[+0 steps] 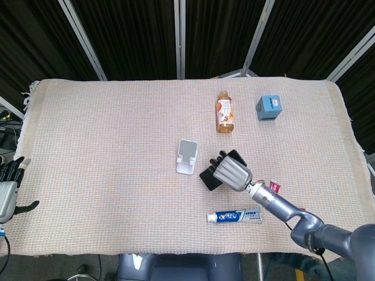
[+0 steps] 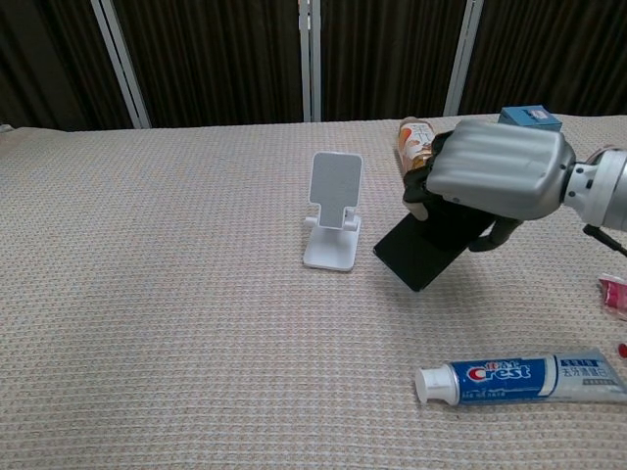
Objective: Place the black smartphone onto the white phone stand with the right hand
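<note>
We grip the flat black smartphone in our silver right hand, tilted and lifted off the woven beige tablecloth, just beside the white plastic phone stand. Our left hand rests at the table's edge, fingers spread and holding nothing.

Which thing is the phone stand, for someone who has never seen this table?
Start at the beige woven cloth over the table and go to its middle. Just left of the right hand gripping the black smartphone stands the white phone stand: the only plain white, upright piece with a tilted backplate.
</note>
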